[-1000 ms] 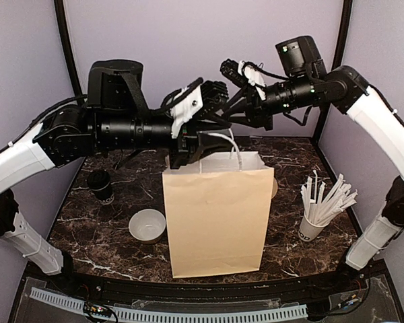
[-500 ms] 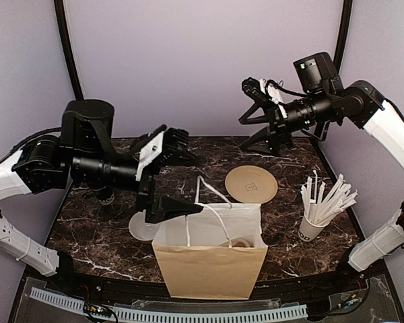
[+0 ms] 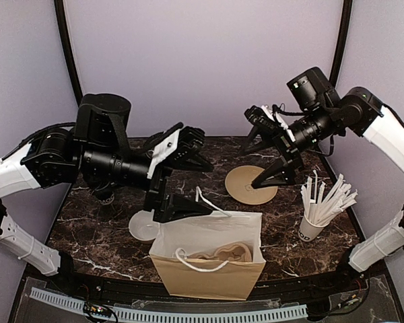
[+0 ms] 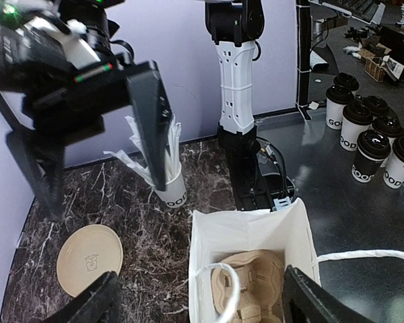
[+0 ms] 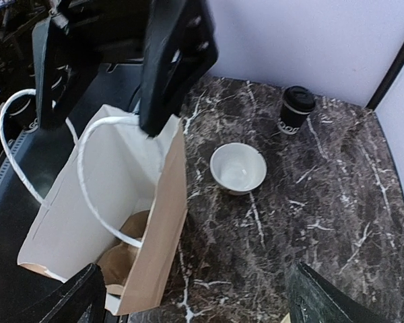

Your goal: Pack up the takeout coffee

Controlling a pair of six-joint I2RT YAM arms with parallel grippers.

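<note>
Lowered paper bag to lower centre since the earlier frame, mouth spread wide; swung left gripper and right gripper apart above it, both jaws released, gripping nothing. Left takeout coffee unpacked: lidded, upright at upper right of the right wrist view, well apart from the bag.

Lidded cups beyond the table's right edge read "GOO"; straw cup lettering similar; takeout coffee markings similar too.
</note>
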